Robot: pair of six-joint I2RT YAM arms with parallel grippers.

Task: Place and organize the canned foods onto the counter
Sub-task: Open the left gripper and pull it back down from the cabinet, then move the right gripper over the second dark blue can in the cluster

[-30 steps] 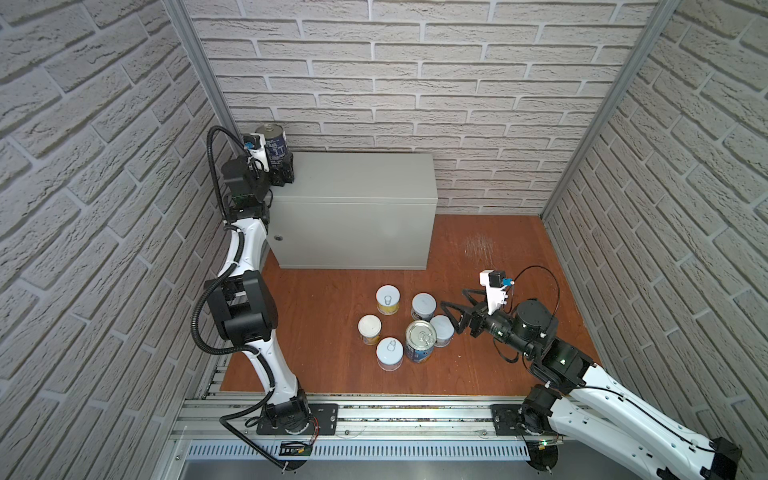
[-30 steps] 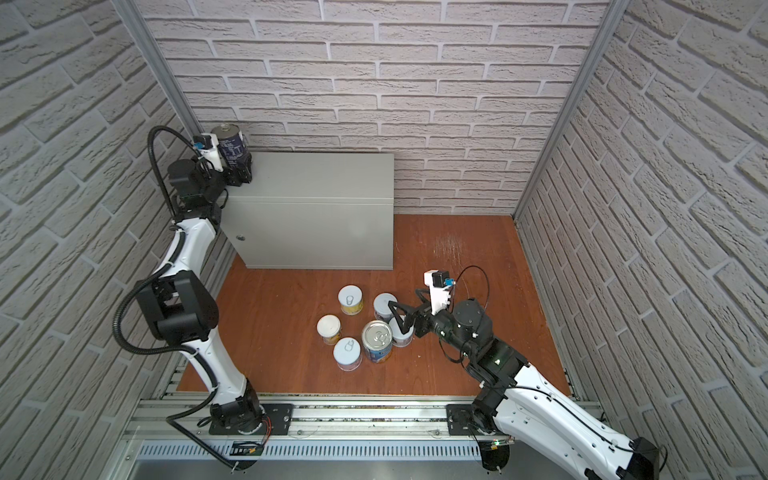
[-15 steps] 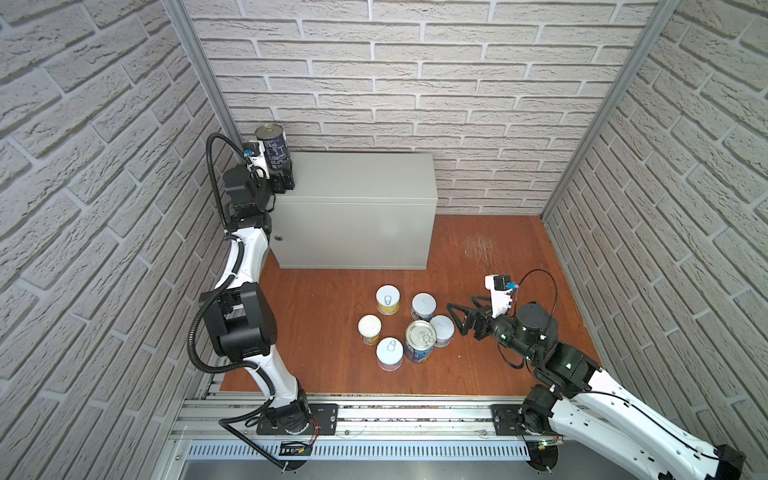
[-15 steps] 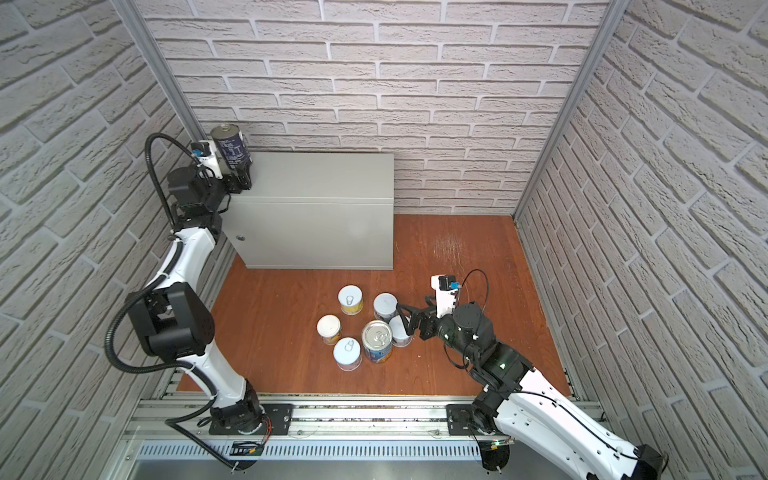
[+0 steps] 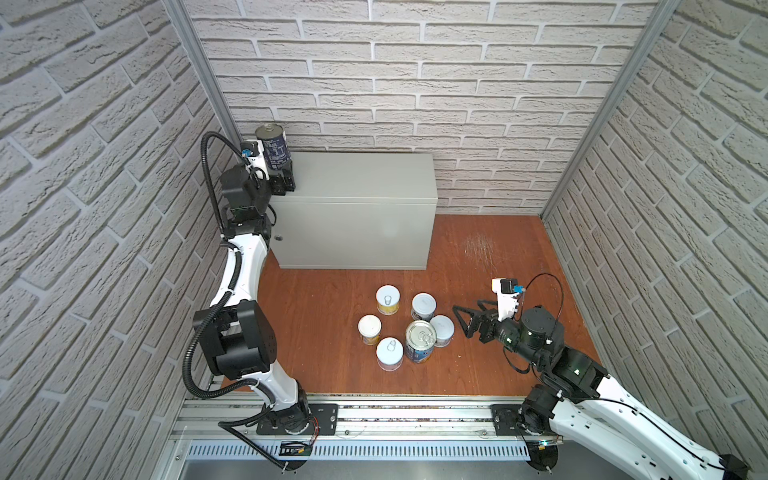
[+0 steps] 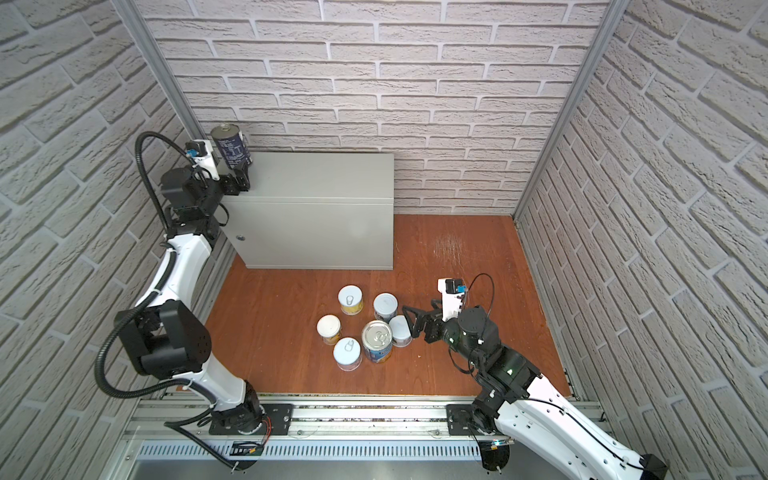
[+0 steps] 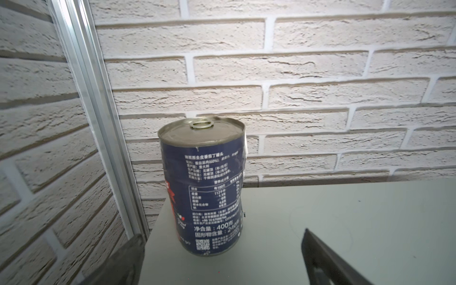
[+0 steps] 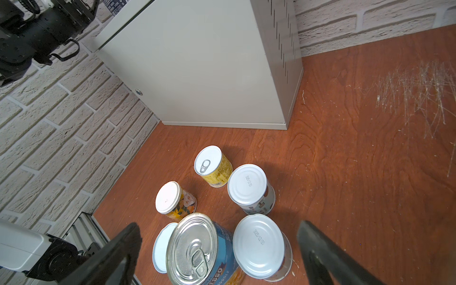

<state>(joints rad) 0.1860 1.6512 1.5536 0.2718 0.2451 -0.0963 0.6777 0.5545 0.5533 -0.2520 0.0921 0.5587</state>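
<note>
A tall dark-blue can [image 5: 274, 147] [image 6: 232, 147] [image 7: 202, 187] stands upright on the back left corner of the grey counter [image 5: 361, 195] [image 6: 320, 195] [image 7: 345, 222]. My left gripper [image 5: 284, 183] [image 6: 239, 183] [image 7: 221, 237] is open just in front of it, not touching. Several cans stand clustered on the floor: a tall silver-topped blue one [image 5: 420, 338] [image 8: 195, 249], a yellow one [image 5: 387, 299] [image 8: 213, 167], and white-lidded ones [image 5: 441, 328] [image 8: 259, 246]. My right gripper [image 5: 461, 322] [image 6: 409, 322] [image 8: 219, 224] is open, empty, just right of the cluster.
Reddish wooden floor [image 5: 490, 266] spreads to the right of the counter and the cans, with a scratched patch [image 8: 419, 93]. Brick walls close in on three sides. A metal rail [image 5: 374, 415] runs along the front edge.
The left arm's elbow has sunk toward the front while its open gripper stays by the can on the counter. The right gripper has drawn back slightly to the right of the cluster.
</note>
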